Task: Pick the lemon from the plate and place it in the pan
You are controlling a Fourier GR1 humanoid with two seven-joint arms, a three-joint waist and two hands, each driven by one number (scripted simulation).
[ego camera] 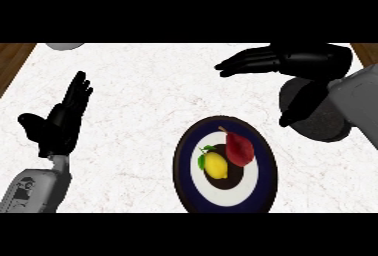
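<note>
A yellow lemon with green leaves lies near the middle of a round dark-rimmed plate at the lower centre. A dark red pear lies just right of it on the same plate. The pan, dark grey and round, sits at the right, partly hidden by my right forearm. My right hand is open above the counter's far right, fingers pointing left, well away from the lemon. My left hand rests open at the left, fingers up.
The white marble counter has wooden strips at its far corners. A pale round object peeks in at the top left edge.
</note>
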